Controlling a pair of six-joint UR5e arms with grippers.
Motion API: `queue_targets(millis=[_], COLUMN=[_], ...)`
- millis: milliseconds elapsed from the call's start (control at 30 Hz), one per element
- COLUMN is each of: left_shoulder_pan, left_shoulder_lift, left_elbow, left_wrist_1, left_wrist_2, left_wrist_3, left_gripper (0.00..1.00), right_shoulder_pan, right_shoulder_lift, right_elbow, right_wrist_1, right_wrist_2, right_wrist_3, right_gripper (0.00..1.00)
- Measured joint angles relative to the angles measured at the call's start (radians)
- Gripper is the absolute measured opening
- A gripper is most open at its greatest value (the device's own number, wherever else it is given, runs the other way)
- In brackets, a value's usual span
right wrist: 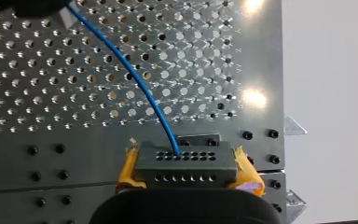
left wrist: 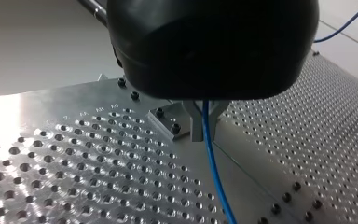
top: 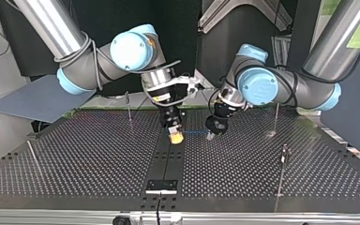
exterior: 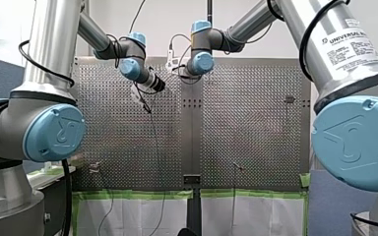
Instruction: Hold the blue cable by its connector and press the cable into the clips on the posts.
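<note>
In the right wrist view my right gripper point(right wrist: 187, 171), with yellow pads point(right wrist: 248, 176), is shut on a grey connector block point(right wrist: 186, 157). The blue cable point(right wrist: 135, 79) leaves the block and curves away to my left gripper. In the left wrist view my left gripper point(left wrist: 206, 120) is shut on the blue cable point(left wrist: 214, 172), which runs between its metal fingers and on over the plate. In the top view both grippers hang low over the table's middle, my right gripper point(top: 173, 135) at the left and my left gripper point(top: 214, 127) at the right, with a short span of cable point(top: 194, 132) between them.
Thin upright posts stand on the perforated table point(top: 84, 159): one behind my right gripper point(top: 129, 110), one near the left edge point(top: 33, 157), and two at the right point(top: 276, 117), point(top: 283, 168). A black strip point(top: 161, 185) runs down the table's middle.
</note>
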Motion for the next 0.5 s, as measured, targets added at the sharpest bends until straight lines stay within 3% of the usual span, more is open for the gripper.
queue_targets(millis=[300, 500], left_shoulder_pan=[0.005, 0.016], left_shoulder_lift=[0.061, 0.111], left_elbow=[-0.042, -0.079], left_wrist_1=[-0.041, -0.053], left_wrist_2=[-0.074, -0.125], left_wrist_3=[0.074, 0.125], left_gripper=[0.00, 0.00], right_shoulder_pan=[0.003, 0.004], right_shoulder_lift=[0.025, 0.033], right_elbow=[0.011, 0.011], right_wrist_1=[-0.004, -0.006], right_wrist_2=[-0.016, -0.045], right_wrist_3=[0.002, 0.013], right_gripper=[0.00, 0.00])
